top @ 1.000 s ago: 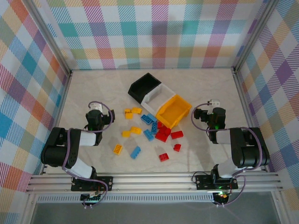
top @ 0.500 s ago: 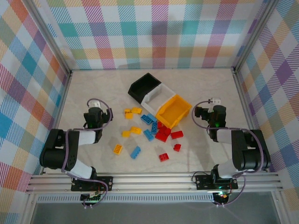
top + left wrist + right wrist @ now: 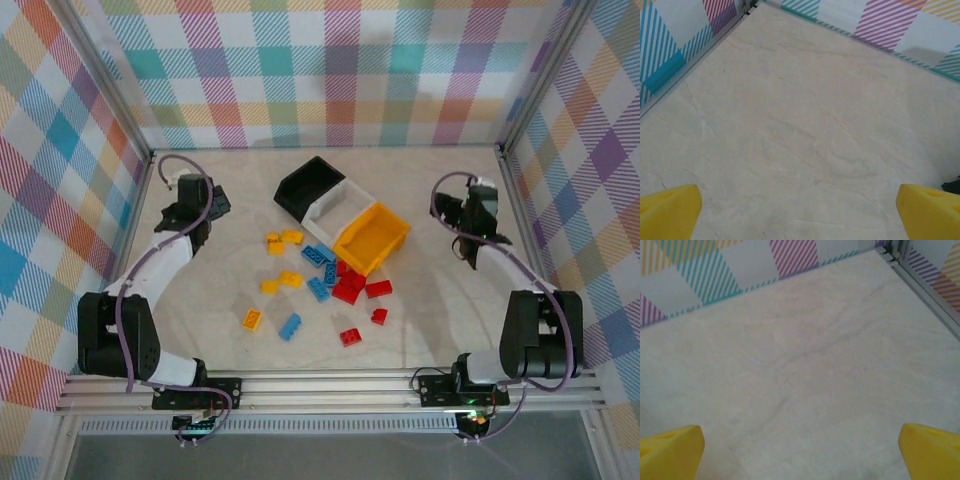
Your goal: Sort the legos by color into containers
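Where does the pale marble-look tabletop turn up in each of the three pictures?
Top external: the tabletop lies in the middle, under the legos.
Left wrist: the tabletop runs from the bottom edge up to the wall.
Right wrist: the tabletop covers all but the top strip.
Shared landmark: the checked wall bordering it.

Pastel plaid walls [image 3: 340, 70] enclose a pale, marble-veined tabletop [image 3: 230, 180] at nine, twelve and three o'clock. Aluminium rails [image 3: 330, 388] run along its six o'clock edge.
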Robot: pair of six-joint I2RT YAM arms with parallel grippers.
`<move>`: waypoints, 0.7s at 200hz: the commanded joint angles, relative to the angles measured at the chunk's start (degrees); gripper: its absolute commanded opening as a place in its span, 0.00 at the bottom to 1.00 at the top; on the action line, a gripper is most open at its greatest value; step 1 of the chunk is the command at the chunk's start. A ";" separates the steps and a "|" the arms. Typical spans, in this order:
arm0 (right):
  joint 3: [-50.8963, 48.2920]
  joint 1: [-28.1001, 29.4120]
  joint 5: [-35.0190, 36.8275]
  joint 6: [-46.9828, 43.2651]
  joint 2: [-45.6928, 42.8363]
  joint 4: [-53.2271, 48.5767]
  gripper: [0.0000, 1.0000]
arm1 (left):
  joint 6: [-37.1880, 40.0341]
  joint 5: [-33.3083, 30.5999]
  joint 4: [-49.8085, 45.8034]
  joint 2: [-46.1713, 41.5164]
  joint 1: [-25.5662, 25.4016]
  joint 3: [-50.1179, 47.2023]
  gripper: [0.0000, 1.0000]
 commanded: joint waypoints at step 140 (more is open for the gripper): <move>32.50 0.01 -27.88 16.55 12.64 -47.86 0.99 | -7.74 24.26 -30.16 -1.19 -9.08 13.74 1.00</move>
